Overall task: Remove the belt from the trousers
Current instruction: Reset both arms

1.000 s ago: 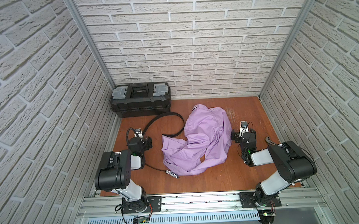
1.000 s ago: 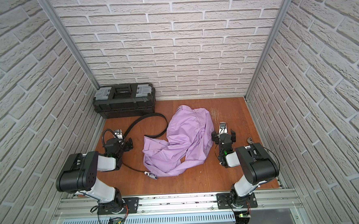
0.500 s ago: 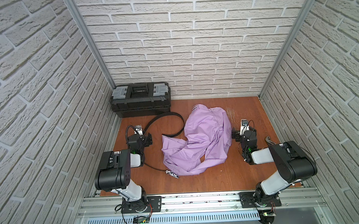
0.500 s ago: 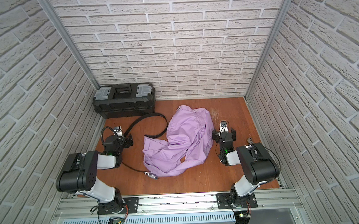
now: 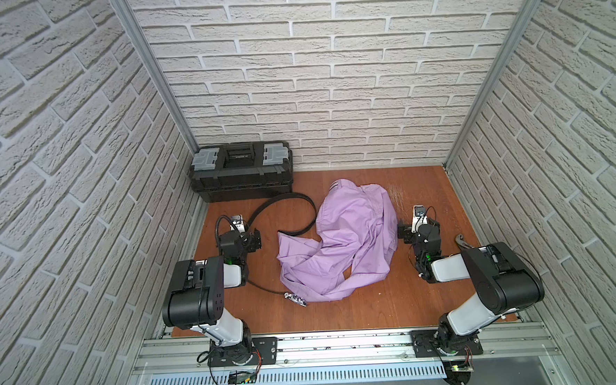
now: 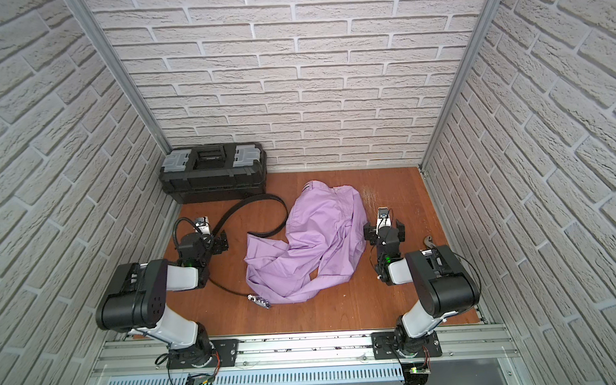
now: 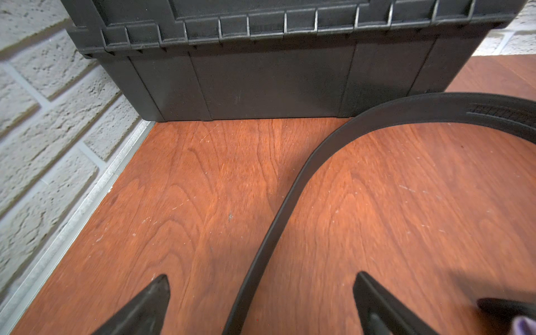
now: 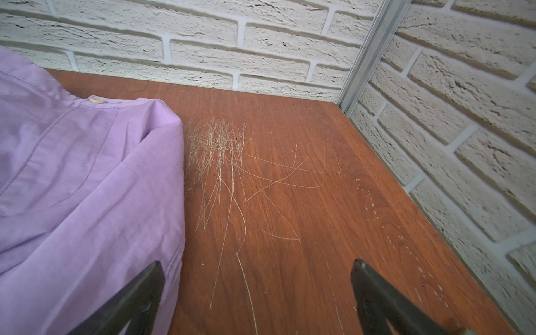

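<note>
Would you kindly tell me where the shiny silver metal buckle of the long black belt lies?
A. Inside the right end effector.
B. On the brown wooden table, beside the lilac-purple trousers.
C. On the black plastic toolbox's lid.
B: in both top views the shiny silver metal buckle rests on the brown wooden table, beside the near edge of the lilac-purple cloth trousers.

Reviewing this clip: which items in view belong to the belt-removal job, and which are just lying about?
Part of the job:
- belt, a black strap
- trousers, crumpled lilac cloth

Just lying about:
- black toolbox, closed
- small grey tool, type unclear
</note>
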Available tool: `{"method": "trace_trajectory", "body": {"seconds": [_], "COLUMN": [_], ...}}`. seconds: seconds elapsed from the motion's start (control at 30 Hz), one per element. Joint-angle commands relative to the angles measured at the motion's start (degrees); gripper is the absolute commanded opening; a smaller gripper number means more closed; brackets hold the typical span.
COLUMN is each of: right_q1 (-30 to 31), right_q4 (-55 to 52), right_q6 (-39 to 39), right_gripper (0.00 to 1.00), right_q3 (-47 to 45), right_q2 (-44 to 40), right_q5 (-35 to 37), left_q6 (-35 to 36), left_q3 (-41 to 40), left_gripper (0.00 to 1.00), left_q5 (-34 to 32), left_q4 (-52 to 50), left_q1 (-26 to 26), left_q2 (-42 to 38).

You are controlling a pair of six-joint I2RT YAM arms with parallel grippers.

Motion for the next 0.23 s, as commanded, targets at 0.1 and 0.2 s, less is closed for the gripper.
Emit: {"method": "trace_trajectory", "body": {"seconds": [0.1, 0.2], "right_q1": [-0.5, -0.5], "right_q4": [1.0, 1.3], "right_q6": [1.0, 0.9], "right_gripper": [0.99, 0.99], "right_q3": [0.5, 0.4], "right_q2": [-1.1, -1.2], "right_q5": [-0.7, -0.7], "left_q6": [-0.9, -0.9], "left_q3": [0.5, 0.5], "left_gripper": [0.98, 0.98], "left_q5": [0.7, 0.8], "left_q4": [3.0, 3.0], "left_q1": [0.4, 0.3], "left_q2": [-0.4, -0.4]}}
